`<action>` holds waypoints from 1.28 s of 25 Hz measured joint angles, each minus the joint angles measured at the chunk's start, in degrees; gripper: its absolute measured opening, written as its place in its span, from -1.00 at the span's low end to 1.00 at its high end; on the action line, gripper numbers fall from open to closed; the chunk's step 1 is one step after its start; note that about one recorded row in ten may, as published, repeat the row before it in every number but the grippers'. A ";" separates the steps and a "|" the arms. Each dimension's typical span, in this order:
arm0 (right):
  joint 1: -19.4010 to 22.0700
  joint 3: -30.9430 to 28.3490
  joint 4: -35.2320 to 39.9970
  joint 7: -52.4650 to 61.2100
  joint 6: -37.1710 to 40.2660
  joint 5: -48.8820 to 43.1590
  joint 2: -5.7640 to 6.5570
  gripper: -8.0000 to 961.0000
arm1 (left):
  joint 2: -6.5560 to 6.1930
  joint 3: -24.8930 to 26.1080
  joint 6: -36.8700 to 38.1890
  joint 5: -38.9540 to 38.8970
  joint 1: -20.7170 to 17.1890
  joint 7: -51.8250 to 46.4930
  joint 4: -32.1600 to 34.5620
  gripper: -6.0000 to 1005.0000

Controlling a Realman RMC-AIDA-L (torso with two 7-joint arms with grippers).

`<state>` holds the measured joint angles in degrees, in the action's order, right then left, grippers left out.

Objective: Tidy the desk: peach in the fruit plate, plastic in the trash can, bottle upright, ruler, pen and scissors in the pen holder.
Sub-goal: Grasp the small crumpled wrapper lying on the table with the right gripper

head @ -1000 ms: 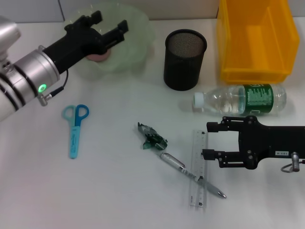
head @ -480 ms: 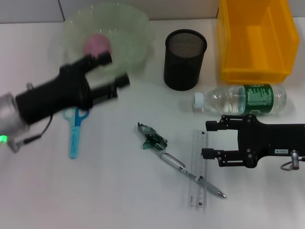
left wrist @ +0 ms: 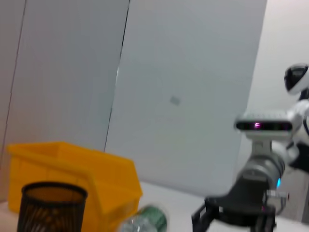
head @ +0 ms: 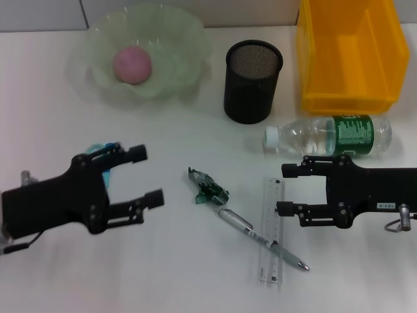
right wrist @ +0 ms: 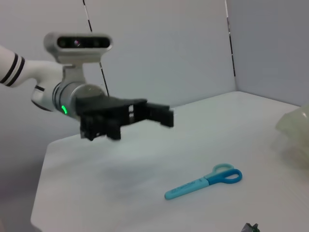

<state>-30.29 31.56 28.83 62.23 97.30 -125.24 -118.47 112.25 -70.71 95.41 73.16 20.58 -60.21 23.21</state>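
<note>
From the head view, the left gripper (head: 141, 176) is seen with fingers spread over the scissors (head: 106, 151); the peach (head: 132, 64) lies in the fruit plate (head: 189, 39) beyond. From the right wrist view, the scissors (right wrist: 204, 181) lie flat, so a slipped pinch is risked. The right gripper (head: 290, 189), beside the ruler (head: 272, 229), is held spread.

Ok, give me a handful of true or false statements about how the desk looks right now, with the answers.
1. The pink peach lies in the pale green fruit plate. True.
2. The clear plastic bottle with the green label stands upright. False: it lies on its side beside the yellow bin.
3. The transparent ruler is in the black mesh pen holder. False: it lies flat on the desk, with the silver pen across it.
4. The left gripper is open, above the blue scissors. True.
5. The right gripper holds the crumpled green plastic. False: its fingers are open and empty.
</note>
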 joint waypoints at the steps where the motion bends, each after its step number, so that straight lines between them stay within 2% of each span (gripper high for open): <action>1: 0.01 -0.01 0.00 0.00 0.00 0.00 0.00 0.55 | -0.66 0.06 0.67 2.12 -1.91 3.59 -0.08 0.69; 6: 0.04 -0.10 0.00 0.00 -0.07 0.00 -0.17 0.55 | -1.23 0.65 -1.40 5.33 -3.04 7.68 -0.83 0.69; 12: 0.06 -0.11 0.00 -0.01 -0.16 0.30 -0.32 0.55 | -0.45 0.67 -5.07 8.48 -2.96 9.64 -0.94 0.69; 32: 0.10 -0.10 -0.07 1.26 -0.01 0.98 -0.33 0.55 | -0.35 0.44 -3.43 8.67 -2.57 9.06 -0.98 0.69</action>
<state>-30.18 31.46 28.76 63.49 97.29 -124.26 -118.80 111.90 -70.27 91.98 81.83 18.01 -51.15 22.24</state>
